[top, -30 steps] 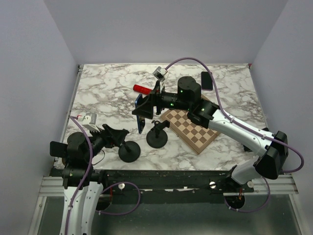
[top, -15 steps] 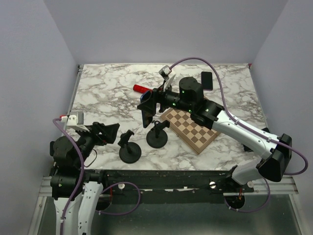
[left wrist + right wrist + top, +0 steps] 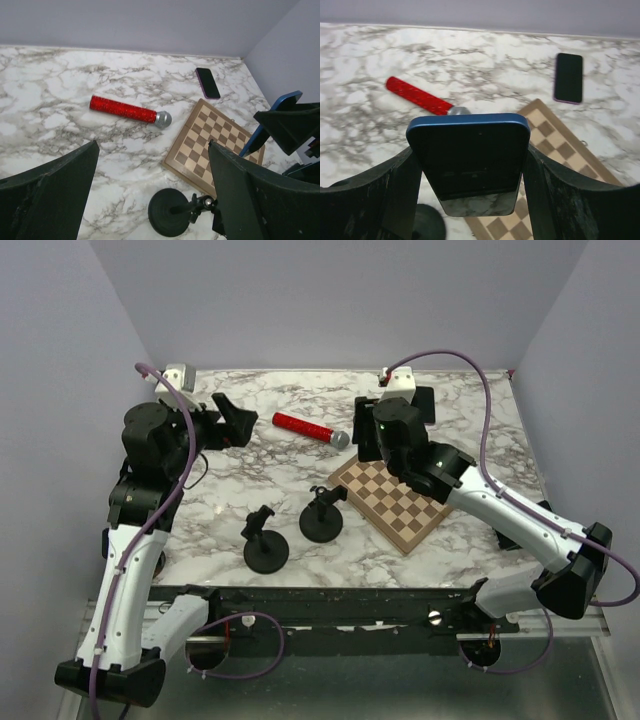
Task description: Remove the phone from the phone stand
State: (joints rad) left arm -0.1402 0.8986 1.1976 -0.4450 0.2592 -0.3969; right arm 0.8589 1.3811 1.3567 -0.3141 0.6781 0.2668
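Plain lavender-grey walls (image 3: 340,300) close in three sides. The surface (image 3: 222,482) is white marble-patterned with grey veins. Lighting is soft and even.

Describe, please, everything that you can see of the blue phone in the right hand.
The blue phone is a slim slab with a blue frame, rounded corners and a dark, glossy face. The right hand grips it by its two long edges, between black fingers. It hangs in the air above the marble table, and nothing else touches it.
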